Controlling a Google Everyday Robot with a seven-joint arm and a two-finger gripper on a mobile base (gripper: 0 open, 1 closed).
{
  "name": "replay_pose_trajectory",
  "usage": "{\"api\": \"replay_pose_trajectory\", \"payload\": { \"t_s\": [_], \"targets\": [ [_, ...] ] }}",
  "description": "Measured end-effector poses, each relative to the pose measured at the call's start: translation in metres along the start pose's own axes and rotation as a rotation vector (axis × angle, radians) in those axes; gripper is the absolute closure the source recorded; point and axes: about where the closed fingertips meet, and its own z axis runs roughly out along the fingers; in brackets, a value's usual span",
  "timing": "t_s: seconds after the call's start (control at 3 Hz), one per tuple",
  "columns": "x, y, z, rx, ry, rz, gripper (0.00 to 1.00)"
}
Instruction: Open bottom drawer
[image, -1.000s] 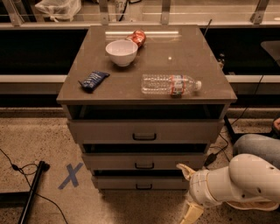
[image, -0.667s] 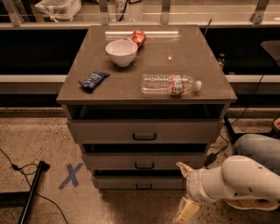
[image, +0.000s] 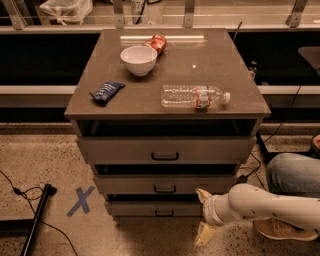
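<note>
Camera view looks down on a grey-brown cabinet with three drawers stacked under a worktop. On the worktop lie a white bowl, a clear plastic bottle on its side, a blue packet and a red bag.

The bottom drawer, the slimmest front, sits low in the centre of the frame just above the speckled floor. Its front appears closed, set back under the middle drawer, so the pull seems not to have begun. Reaching the handle, closing on it and drawing the drawer out all look left to do.

The white arm enters from the lower right of the frame. Its gripper is at the right end of the bottom drawer's front, with the jaws spread wide and holding nothing. One cream finger sits about level with the gap above the drawer; the other hangs lower, over the floor.

The small black loop handle lies to the left of the jaws, near but clearly apart and not between them. Whether the jaws touch the drawer's front cannot be told.
</note>
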Motion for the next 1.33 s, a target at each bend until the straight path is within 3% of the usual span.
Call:
{"api": "replay_pose_trajectory", "payload": {
  "t_s": [0.33, 0.67, 1.0, 1.33],
  "targets": [
    [0.004, -0.012, 0.035, -0.011, -0.092, -0.011, 0.0],
    [0.02, -0.015, 0.03, 0.022, -0.115, -0.021, 0.0],
    [0.021, -0.013, 0.039, -0.023, -0.125, -0.026, 0.0],
    [0.051, -0.005, 0.081, -0.108, -0.153, -0.013, 0.0]
  ]
}}
